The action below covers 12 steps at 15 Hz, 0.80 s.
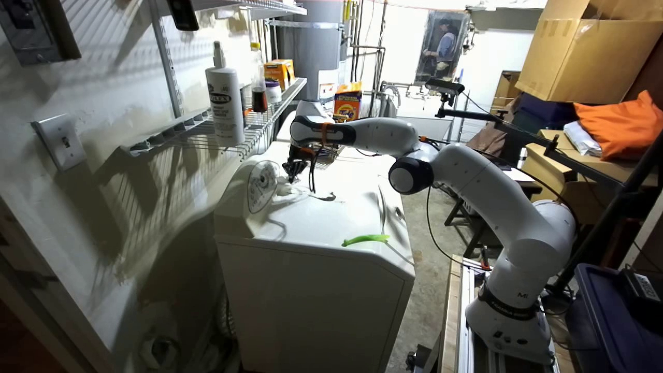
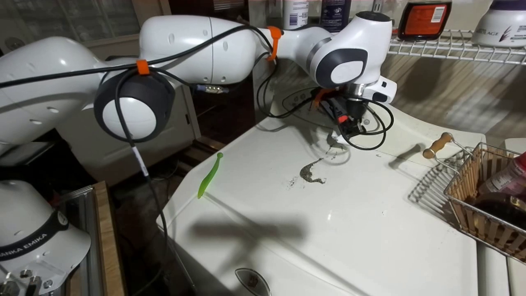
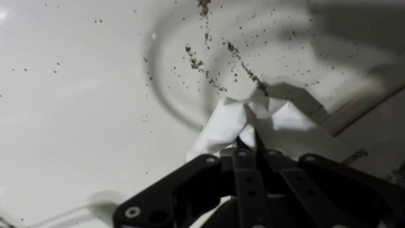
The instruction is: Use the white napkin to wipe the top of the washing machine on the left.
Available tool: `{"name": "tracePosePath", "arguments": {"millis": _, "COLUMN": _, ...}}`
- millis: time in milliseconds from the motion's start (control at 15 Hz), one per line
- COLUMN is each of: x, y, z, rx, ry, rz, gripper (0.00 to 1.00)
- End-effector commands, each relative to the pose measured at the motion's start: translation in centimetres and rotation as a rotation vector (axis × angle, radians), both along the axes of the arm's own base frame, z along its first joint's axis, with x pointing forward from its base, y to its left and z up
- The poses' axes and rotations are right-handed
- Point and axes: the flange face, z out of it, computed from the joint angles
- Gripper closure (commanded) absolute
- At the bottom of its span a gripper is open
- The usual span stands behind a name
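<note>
Wrist view, bottom ctr: gripper [image 3: 250, 144] clenched on the white napkin [image 3: 221, 126], prob. bunched so loose folds, not metal, do the wiping; can't tell if it touches the washing machine [image 3: 95, 104]. Dark crumbs [image 3: 194, 65], upper ctr, likely the target. In an exterior view, far right: basket [image 2: 472, 222] w/ min. 2 things, incl. red-capped bottle [image 2: 499, 181], maybe parked aside for wiping room. In an exterior view, upper left, wire shelf [image 1: 261, 127]: white bottle [image 1: 225, 103], contents hidden; farther, clear bottle [image 1: 258, 72] w/ dark red stuff [image 1: 259, 101] low down, likely liquid.
</note>
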Motion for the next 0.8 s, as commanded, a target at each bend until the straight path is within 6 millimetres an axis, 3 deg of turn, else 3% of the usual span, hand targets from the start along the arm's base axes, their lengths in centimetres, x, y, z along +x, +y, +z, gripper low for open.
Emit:
{"name": "tracePosePath", "arguments": {"millis": 0, "x": 0.9, "y": 0.2, "z": -0.2, "rx": 0.010, "ry": -0.101, "rz": 0.075, "gripper": 0.99}}
{"name": "tracePosePath", "arguments": {"millis": 533, "x": 1.6, "y": -0.9, "z": -5.0, "rx": -0.007, "ry": -0.237, "rz": 0.222, "gripper": 0.99}}
{"name": "tracePosePath", "arguments": {"millis": 733, "x": 1.2, "y": -1.7, "z": -5.6, "rx": 0.017, "ry": -0.237, "rz": 0.267, "gripper": 0.99}}
